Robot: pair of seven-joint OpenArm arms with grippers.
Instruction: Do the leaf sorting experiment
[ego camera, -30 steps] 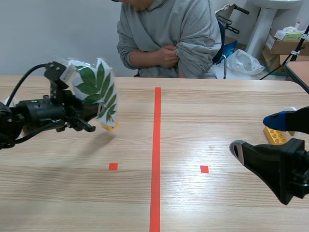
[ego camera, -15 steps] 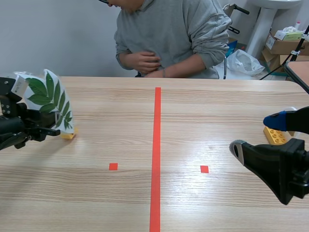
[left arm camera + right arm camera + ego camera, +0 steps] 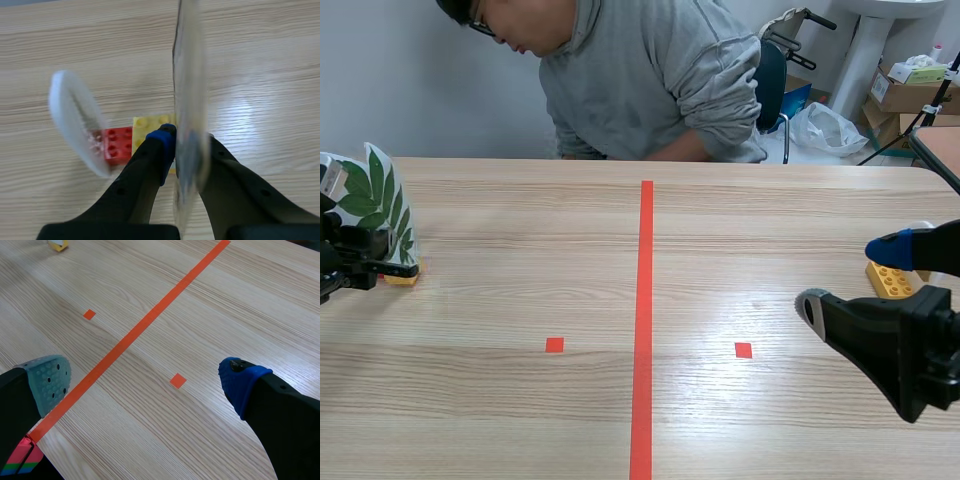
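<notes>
A laminated card with a green compound leaf (image 3: 375,205) stands upright at the table's far left, and my left gripper (image 3: 360,255) is shut on it. A yellow brick (image 3: 402,277) sits at the card's lower edge. In the left wrist view the card (image 3: 189,100) shows edge-on, pressed between my left gripper's (image 3: 187,145) fingers, with the yellow brick (image 3: 150,122) just ahead. Beside it a blurred white shape (image 3: 75,120) stands by a red brick (image 3: 117,145). My right gripper (image 3: 851,277) hangs open at the right, holding nothing (image 3: 145,382).
A person in a grey hoodie (image 3: 640,80) leans over the table's far edge. Another yellow brick (image 3: 888,280) lies behind my right gripper near the right edge. Boxes and a bag stand off the table at the back right.
My left arm has carried the leaf card and its yellow brick leftward to the table's left edge. The person has leaned forward. The right arm has not moved.
</notes>
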